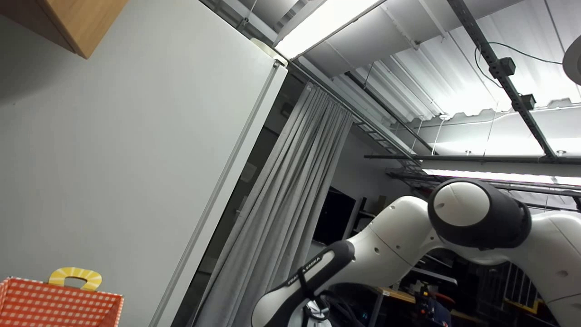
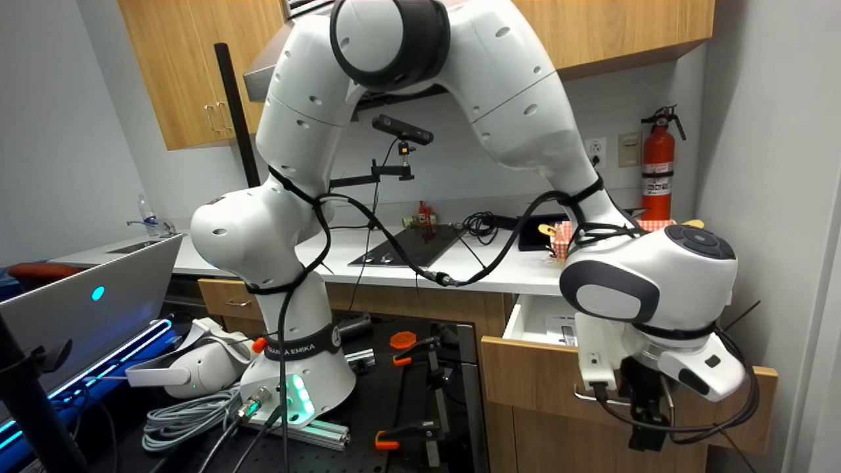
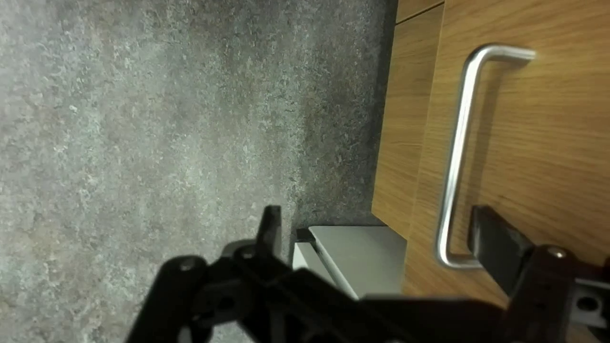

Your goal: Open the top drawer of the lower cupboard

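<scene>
The top drawer (image 2: 539, 371) of the lower cupboard (image 2: 558, 443) is pulled out in an exterior view; its white inside shows behind the wooden front. The drawer front also fills the right of the wrist view (image 3: 553, 143). Its silver bar handle (image 3: 458, 143) shows there, and partly in an exterior view (image 2: 591, 397). My gripper (image 3: 375, 214) is open, its fingers wide apart. The bar lies between them, nearer the right finger, which overlaps the handle's lower end; I cannot tell whether they touch. In an exterior view the gripper (image 2: 647, 424) hangs before the drawer front.
A white countertop (image 2: 506, 266) runs above the drawer, with a red checkered basket (image 2: 562, 238) on it. A wall (image 2: 742, 263) stands close on the right. Loose cables (image 2: 749, 401) loop around the wrist. Grey floor (image 3: 190, 119) lies below.
</scene>
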